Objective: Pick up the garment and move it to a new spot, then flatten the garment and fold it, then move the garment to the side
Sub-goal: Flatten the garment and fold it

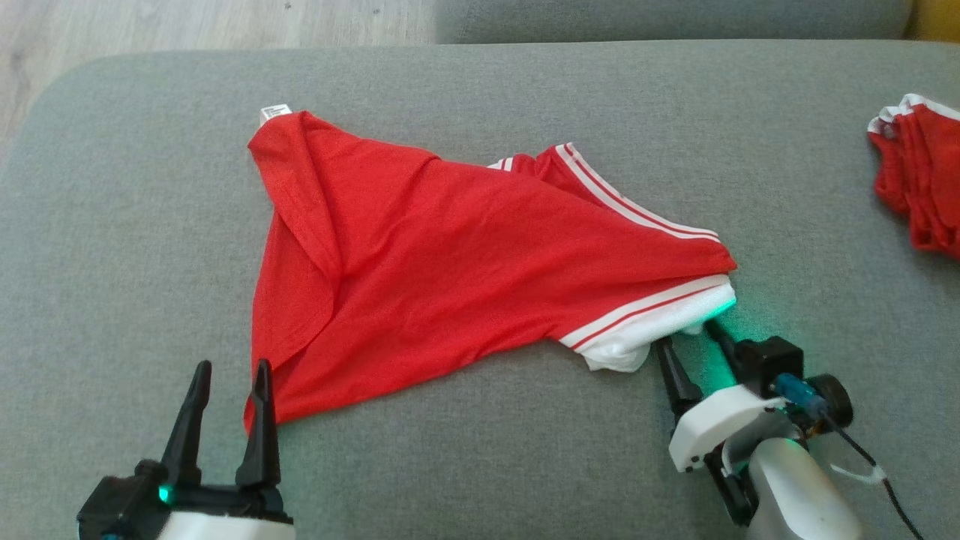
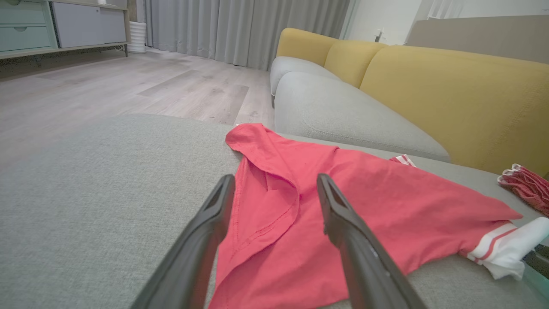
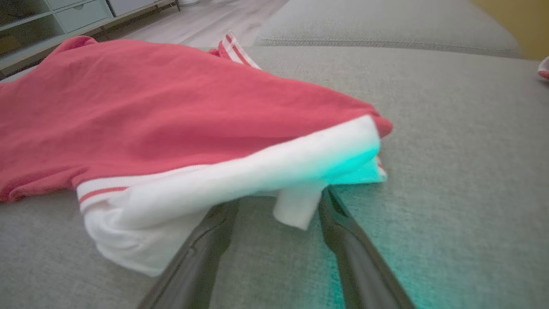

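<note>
Here the red garment lies rumpled in the middle of the cushion. Both tools are released: the left tool is beside its near hem corner, and the right tool straddles the white trim. Closing there could pinch only a loose flap, dragging the layers unevenly.

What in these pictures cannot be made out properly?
- Right claw tips: right wrist view, tucked under the garment's white hem.
- Second red garment: head view, cut by the right edge.
- Label on the garment's far corner: head view, too small to read.
</note>
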Motion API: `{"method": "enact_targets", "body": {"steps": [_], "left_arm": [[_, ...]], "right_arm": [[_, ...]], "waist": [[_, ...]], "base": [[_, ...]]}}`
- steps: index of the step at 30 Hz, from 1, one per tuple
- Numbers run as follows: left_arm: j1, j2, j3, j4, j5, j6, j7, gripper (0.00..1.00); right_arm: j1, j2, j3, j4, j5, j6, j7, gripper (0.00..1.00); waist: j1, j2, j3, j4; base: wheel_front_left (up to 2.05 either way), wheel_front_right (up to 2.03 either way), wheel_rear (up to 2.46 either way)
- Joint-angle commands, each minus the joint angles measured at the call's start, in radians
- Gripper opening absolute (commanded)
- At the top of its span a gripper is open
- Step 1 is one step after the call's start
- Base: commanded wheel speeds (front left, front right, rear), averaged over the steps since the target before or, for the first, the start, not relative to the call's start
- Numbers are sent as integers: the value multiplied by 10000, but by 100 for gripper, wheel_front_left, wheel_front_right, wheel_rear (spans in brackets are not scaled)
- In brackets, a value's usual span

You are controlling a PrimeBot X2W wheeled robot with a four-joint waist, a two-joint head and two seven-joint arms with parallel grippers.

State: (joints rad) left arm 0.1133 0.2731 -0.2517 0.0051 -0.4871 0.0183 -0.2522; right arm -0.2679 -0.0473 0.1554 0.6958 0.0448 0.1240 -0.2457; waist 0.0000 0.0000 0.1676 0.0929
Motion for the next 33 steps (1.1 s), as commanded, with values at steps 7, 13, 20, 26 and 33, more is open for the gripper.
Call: {"method": "enact_targets", "body": {"steps": [7, 13, 20, 26, 33], "left_arm": [[14, -536, 1137, 50, 541, -522, -94, 100], [101, -974, 1537, 287, 907, -894, -95, 100], [99, -1354, 1836, 479, 1196, -1180, -95, 100], [88, -1562, 2015, 655, 1347, -1332, -95, 100], [159, -1703, 2091, 835, 1492, -1426, -95, 100]], "right_arm": [[-238, -29, 757, -283, 844, 67, 696, 0], [233, -29, 853, -1719, 1699, 67, 2231, 0], [1600, -316, 148, -4763, 2457, 67, 4666, 0], [2950, -338, -321, -6954, 2881, 67, 6135, 0], [4023, -89, -1380, -7791, 3213, 67, 7230, 0]], "waist": [[0, 0, -26, -295], [0, 0, -113, -662], [0, 0, -117, -799], [0, 0, -136, -751], [0, 0, -242, -755]], "base": [[0, 0, 0], [0, 0, 0], [0, 0, 0], [0, 0, 0], [0, 0, 0]]}}
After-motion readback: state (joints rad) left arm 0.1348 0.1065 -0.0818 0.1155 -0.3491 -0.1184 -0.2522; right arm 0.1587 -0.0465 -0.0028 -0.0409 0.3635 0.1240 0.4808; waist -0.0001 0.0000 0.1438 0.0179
